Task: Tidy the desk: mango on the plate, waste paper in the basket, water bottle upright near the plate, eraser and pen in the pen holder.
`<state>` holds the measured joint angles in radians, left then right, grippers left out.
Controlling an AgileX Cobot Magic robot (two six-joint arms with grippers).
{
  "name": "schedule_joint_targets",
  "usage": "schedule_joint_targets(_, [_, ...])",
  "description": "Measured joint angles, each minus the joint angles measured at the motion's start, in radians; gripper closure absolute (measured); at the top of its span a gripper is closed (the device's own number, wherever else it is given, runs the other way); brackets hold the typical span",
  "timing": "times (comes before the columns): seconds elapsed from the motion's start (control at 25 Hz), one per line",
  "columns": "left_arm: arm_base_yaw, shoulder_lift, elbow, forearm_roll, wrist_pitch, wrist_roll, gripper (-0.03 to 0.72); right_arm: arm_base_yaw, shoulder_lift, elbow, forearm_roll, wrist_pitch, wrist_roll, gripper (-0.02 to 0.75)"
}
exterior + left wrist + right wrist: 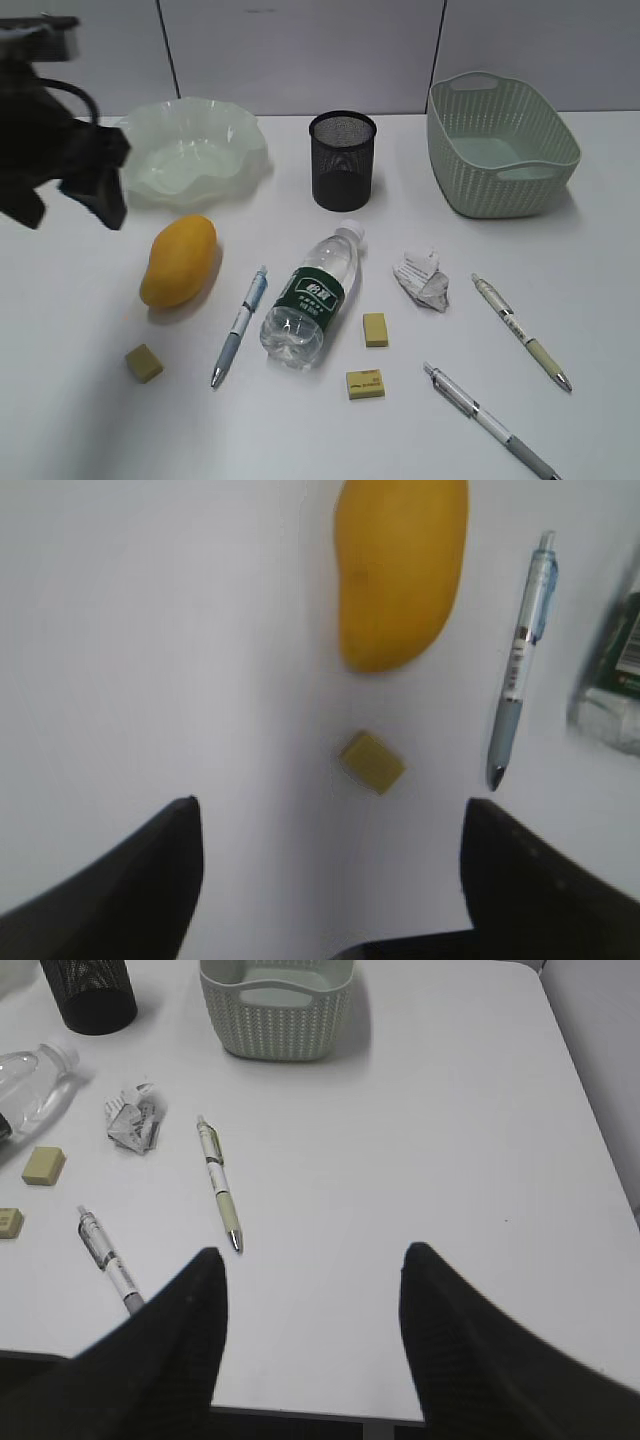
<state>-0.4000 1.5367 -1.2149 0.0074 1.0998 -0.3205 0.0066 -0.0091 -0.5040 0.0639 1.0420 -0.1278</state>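
White tabletop (90, 420) untidied: left end effector (330, 880), jaws spread and empty, hovers near the mango (398, 570); next, descend and grasp it for the plate (190, 150).

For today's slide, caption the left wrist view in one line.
Open left gripper above the desk, facing eraser, mango and pen.

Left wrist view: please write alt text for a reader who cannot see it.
The open left gripper hangs above the white desk, empty, with a small yellow-green eraser lying just ahead of it. Beyond the eraser lies a yellow-orange mango, and to its right a blue-grey pen and the edge of the water bottle.
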Motion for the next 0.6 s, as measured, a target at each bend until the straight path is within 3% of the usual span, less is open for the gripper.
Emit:
schedule_joint_targets(0.16, [-0.059,0.165,-0.094,-0.016,-0.045,-0.012,0.081,0.0,0.0,0.0,0.0,0.0,0.0,0.293])
schedule_joint_targets(0.36, [-0.064,0.311,-0.199,-0.021,-0.064,-0.032,0.081,0.0,0.0,0.0,0.0,0.0,0.0,0.293])
schedule_joint_targets(0.6, [-0.062,0.383,-0.215,-0.022,-0.108,-0.064,0.081,0.0,0.0,0.0,0.0,0.0,0.0,0.293])
